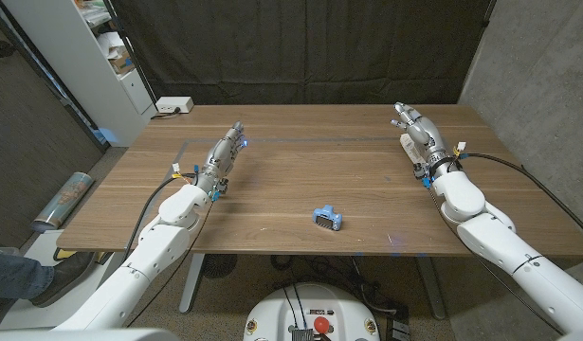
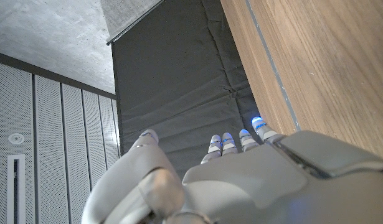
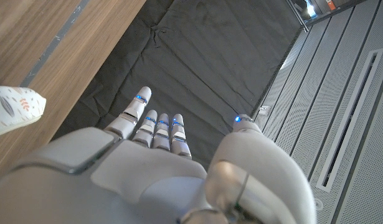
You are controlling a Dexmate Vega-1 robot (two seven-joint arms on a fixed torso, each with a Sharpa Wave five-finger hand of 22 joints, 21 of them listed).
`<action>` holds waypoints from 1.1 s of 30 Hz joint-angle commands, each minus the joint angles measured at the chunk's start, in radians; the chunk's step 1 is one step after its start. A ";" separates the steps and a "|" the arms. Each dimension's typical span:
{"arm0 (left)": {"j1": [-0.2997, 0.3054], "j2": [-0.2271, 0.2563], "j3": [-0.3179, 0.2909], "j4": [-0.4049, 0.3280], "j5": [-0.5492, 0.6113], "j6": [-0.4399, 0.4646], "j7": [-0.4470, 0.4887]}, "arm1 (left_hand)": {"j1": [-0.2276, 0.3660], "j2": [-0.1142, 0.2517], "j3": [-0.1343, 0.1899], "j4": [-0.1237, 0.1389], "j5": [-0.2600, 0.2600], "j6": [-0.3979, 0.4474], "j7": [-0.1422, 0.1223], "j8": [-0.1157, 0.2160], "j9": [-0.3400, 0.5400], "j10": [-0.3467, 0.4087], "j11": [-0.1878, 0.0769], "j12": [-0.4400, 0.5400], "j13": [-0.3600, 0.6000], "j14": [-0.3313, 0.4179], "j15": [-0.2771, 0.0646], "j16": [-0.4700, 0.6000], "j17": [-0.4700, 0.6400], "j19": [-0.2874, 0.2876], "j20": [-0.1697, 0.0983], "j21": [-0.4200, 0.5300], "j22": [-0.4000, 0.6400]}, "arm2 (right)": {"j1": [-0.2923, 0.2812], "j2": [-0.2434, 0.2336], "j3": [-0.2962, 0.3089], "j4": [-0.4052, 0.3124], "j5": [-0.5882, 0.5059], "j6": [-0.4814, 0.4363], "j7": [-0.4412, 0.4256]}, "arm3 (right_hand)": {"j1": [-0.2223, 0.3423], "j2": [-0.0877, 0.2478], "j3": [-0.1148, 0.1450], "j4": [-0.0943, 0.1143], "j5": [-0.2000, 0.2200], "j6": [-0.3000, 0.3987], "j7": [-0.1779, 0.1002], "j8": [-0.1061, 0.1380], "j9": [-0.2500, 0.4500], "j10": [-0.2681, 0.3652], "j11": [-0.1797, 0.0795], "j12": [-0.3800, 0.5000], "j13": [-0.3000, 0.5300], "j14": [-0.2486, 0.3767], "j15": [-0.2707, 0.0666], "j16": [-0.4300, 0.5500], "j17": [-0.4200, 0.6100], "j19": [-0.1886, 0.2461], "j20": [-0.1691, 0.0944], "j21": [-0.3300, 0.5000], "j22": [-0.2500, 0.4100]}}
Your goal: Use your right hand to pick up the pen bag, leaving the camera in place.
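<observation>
Right robot hand is waiting open at the far right of the tabletop, fingers straight and holding nothing. The white patterned pen bag is lying just beside it, ungrasped, while the small blue camera is sitting well apart. The reach is probably only beginning; the next move is likely calling for turning toward the bag and closing around it.

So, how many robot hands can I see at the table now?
2. The left hand is on the left part of the table, and the right hand is near its far right corner. Both hold nothing.
</observation>
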 commanded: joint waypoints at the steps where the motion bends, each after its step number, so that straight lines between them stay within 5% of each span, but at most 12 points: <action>1: 0.003 0.003 -0.003 0.000 -0.006 -0.005 -0.008 | 0.004 0.008 0.003 -0.006 -0.001 0.004 0.001 0.006 0.005 0.000 0.000 -0.004 -0.001 -0.008 -0.005 0.004 0.003 -0.086 0.006 -0.002 0.002 | -0.011 -0.008 0.007 -0.026 -0.055 -0.027 -0.035 | 0.009 0.002 0.003 -0.006 0.007 0.001 -0.005 -0.003 0.003 0.010 0.000 -0.001 0.000 0.008 -0.005 0.006 0.001 0.005 0.003 -0.002 0.006; 33: 0.033 0.017 -0.013 -0.036 -0.005 -0.014 0.008 | 0.006 0.012 0.001 -0.011 -0.002 0.014 0.002 0.007 0.005 0.009 0.001 -0.003 -0.001 0.000 -0.002 0.006 0.003 -0.080 0.020 -0.017 0.003 | -0.066 -0.050 0.047 -0.112 -0.222 -0.097 -0.112 | 0.018 0.006 0.006 -0.014 0.012 0.008 -0.009 -0.002 0.003 0.020 0.000 -0.004 0.000 0.015 -0.004 0.007 -0.005 0.013 0.003 -0.017 0.006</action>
